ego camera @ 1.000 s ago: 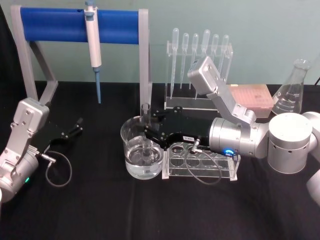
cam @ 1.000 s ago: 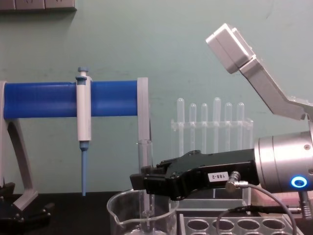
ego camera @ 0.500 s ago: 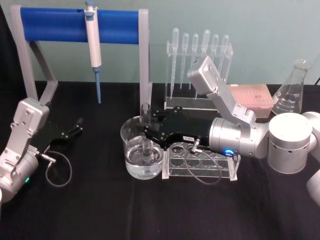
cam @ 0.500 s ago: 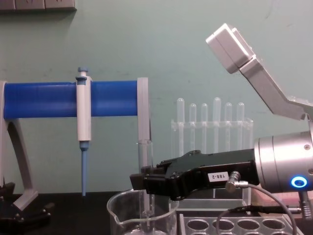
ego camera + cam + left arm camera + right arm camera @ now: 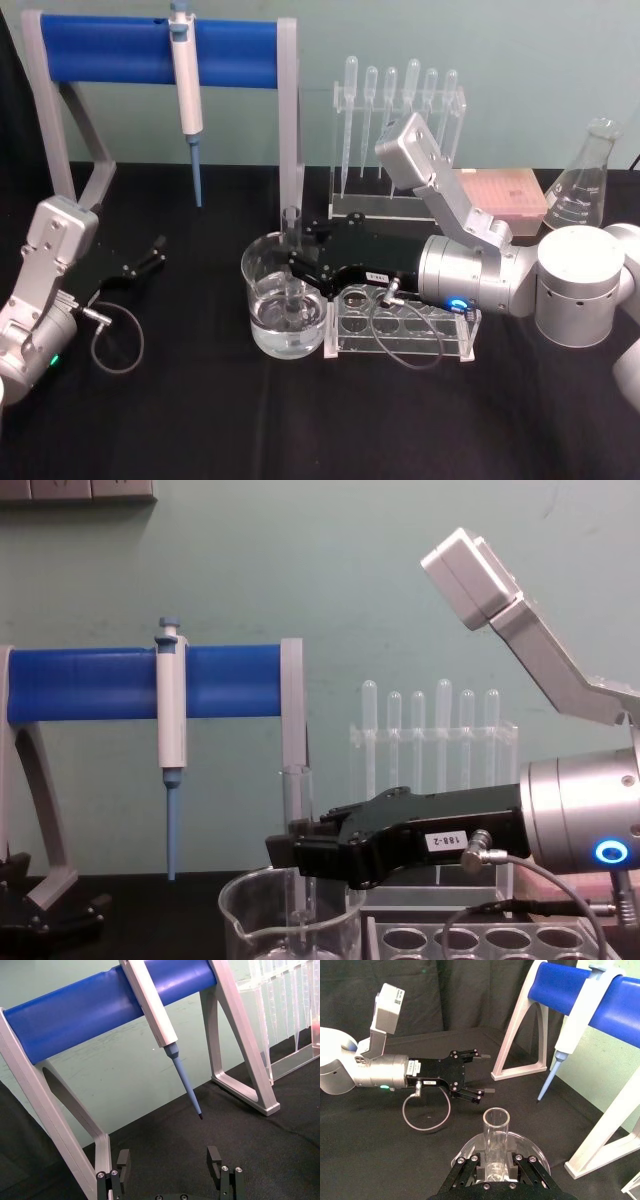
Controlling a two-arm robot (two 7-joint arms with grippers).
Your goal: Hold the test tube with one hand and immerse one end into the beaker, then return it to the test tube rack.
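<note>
The test tube (image 5: 291,230) stands upright inside the beaker (image 5: 262,285), its round lower end down in the water. My right gripper (image 5: 297,270) reaches in from the right, just above the beaker's rim, and is shut on the tube's middle. From the side, the test tube (image 5: 296,795) rises above the right gripper (image 5: 283,850) and the beaker (image 5: 245,920). In the right wrist view the tube's open mouth (image 5: 496,1119) sits above the fingers. My left gripper (image 5: 150,257) rests open at the table's left, with nothing between its fingers (image 5: 123,1162).
A blue pipette stand (image 5: 120,50) with a hanging pipette (image 5: 185,80) spans the back left. A clear tube rack (image 5: 400,325) lies right of the beaker, under my right wrist. Behind are a rack of plastic pipettes (image 5: 400,110), a pink box (image 5: 505,195) and a flask (image 5: 585,185).
</note>
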